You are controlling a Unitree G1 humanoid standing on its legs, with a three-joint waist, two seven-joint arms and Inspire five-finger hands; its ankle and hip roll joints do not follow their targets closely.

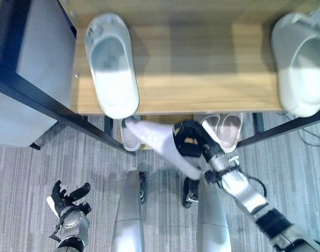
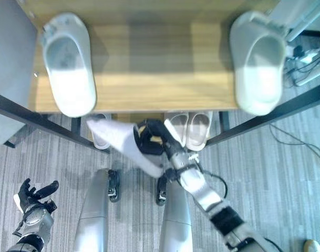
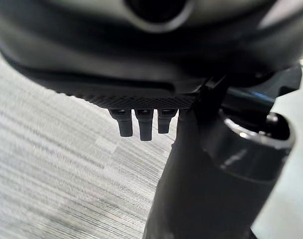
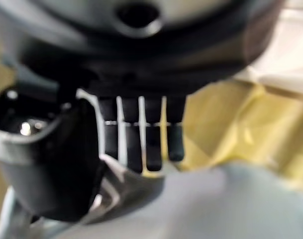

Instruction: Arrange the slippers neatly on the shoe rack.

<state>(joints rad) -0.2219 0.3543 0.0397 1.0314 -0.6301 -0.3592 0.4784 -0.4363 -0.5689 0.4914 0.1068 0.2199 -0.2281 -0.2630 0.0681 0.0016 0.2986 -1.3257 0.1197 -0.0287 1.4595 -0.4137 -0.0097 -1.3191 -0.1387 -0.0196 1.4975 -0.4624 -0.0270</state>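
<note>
A: We're standing on grey striped carpet (image 1: pixel 39 168), looking down over a shoe rack (image 1: pixel 202 79) with a pale wooden top shelf and black metal legs.

B: And on that top shelf we already see two pale, rounded clog-style slippers, one at the left (image 1: pixel 112 65) and one at the right (image 1: pixel 301 65), well apart, openings up.

A: Below the front edge there's a lower level with a beige pair (image 1: pixel 225 128) side by side, and another pale slipper (image 1: pixel 129 136) further left.

B: Our right hand (image 1: pixel 188 137) reaches in under the top shelf with its fingers curled round a white slipper (image 1: pixel 160 140). We judge it's held by one end so the toe can slide into the gap between the pale slipper and the beige pair.

A: The sole looks thick and moulded, much like the clogs above. In the right wrist view the fingers press down on its pale surface.

B: Our left hand (image 1: pixel 68 199) hangs low over the carpet, fingers loose and spread, holding nothing.

A: We'd say this one still needs setting straight on the lower shelf.
</note>
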